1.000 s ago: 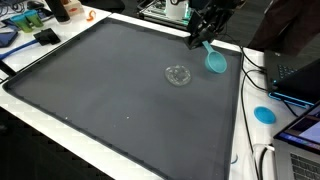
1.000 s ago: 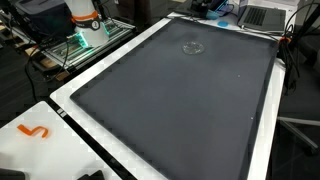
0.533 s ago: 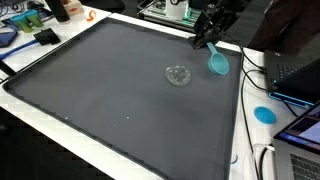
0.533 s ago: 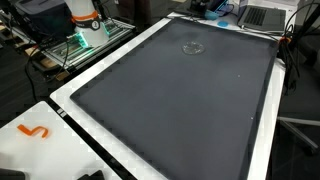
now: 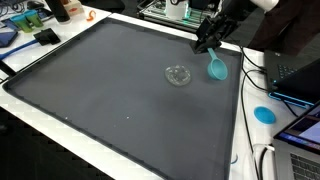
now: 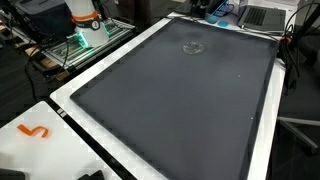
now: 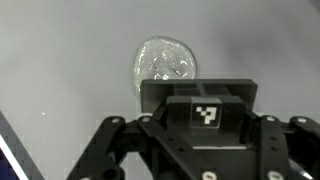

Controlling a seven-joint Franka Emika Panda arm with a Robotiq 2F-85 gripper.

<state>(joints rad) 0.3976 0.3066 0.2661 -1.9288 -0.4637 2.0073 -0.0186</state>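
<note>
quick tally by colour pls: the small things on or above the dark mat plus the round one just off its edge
teal: 1, the spoon at the hand
clear: 1, the round blob of slime
blue: 1, the round lid
total: 3

The slime sits on the mat, the spoon held in the gripper above the mat.
</note>
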